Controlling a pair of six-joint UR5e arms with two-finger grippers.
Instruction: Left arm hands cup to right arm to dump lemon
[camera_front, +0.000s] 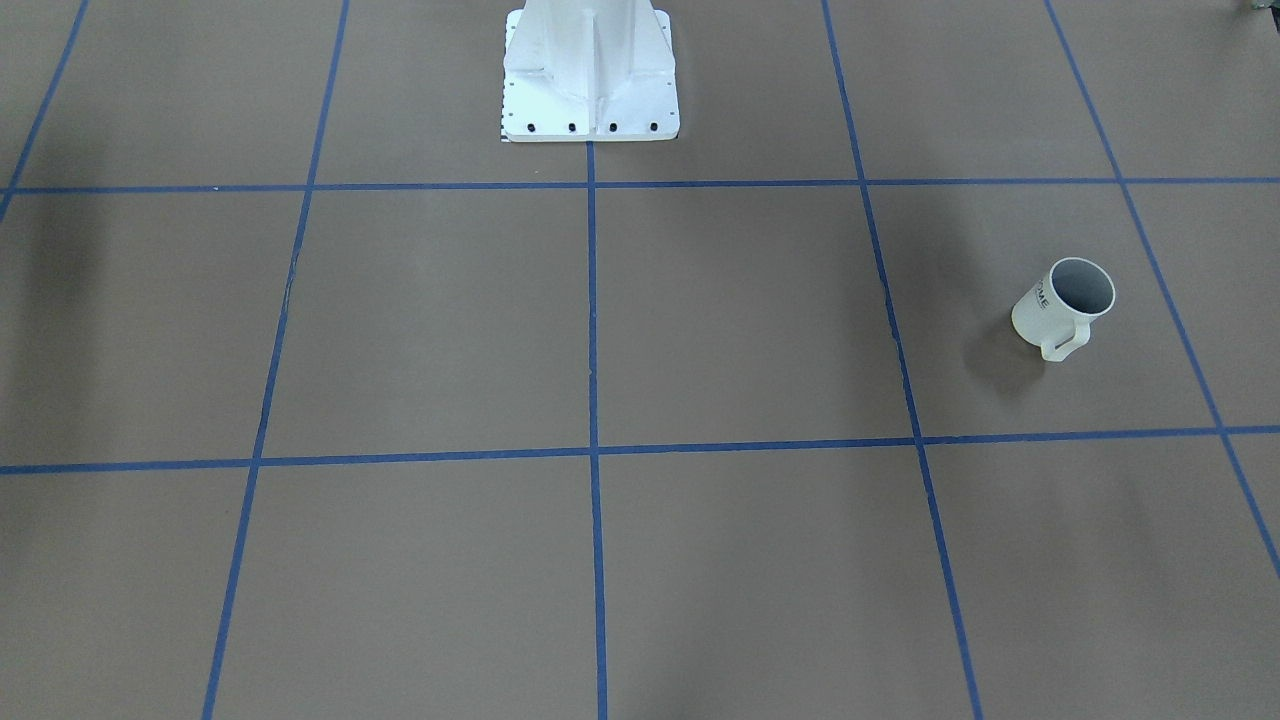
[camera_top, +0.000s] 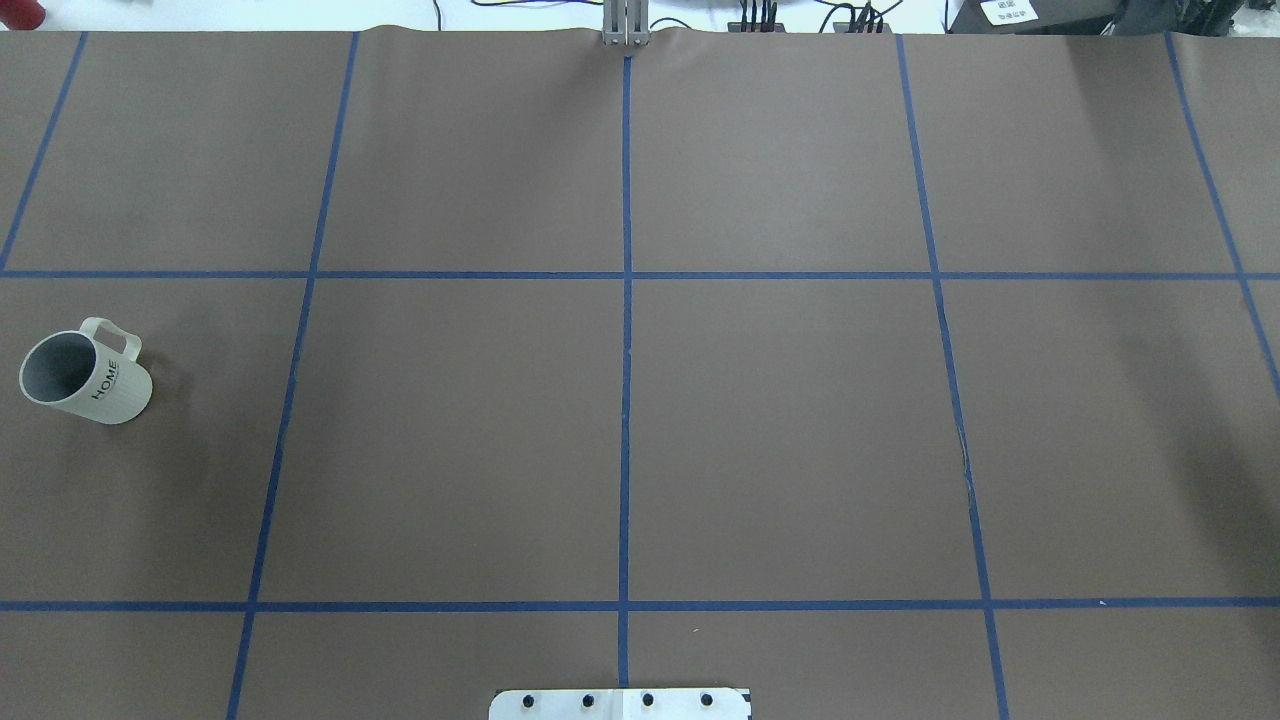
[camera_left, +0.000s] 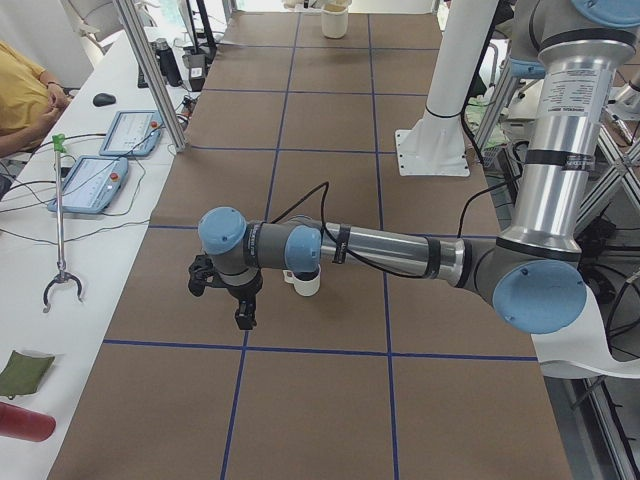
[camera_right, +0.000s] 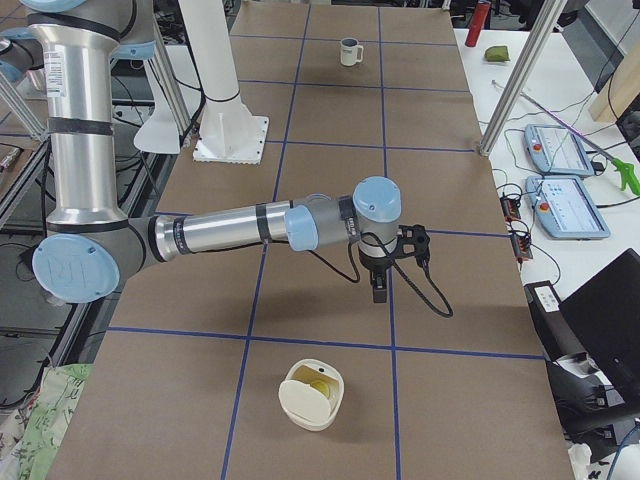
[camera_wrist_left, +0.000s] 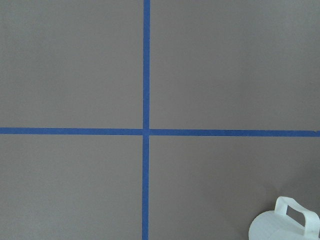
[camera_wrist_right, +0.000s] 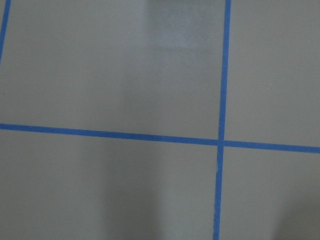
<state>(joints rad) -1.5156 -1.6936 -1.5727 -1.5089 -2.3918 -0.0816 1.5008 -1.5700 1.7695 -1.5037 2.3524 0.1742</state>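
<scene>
The off-white cup (camera_top: 85, 378) with "HOME" on its side stands upright near the table's left end, also seen as the cup (camera_front: 1063, 305), handle toward the far edge. Only grey shows inside it; the lemon is not visible there. The left arm reaches high over the table, and its gripper (camera_left: 243, 312) hangs above and to one side of the cup (camera_left: 306, 284), which the forearm partly hides. The cup's handle (camera_wrist_left: 295, 216) shows in a corner of the left wrist view. The right arm's gripper (camera_right: 379, 288) points down over bare table. I cannot tell whether either gripper is open or shut.
The white pedestal base (camera_front: 590, 75) sits at the robot's edge. A white container (camera_right: 311, 395) holding something pale yellow stands at the table's right end. Side benches carry tablets (camera_right: 572, 205), and a seated person (camera_left: 22, 95) is beside the left bench.
</scene>
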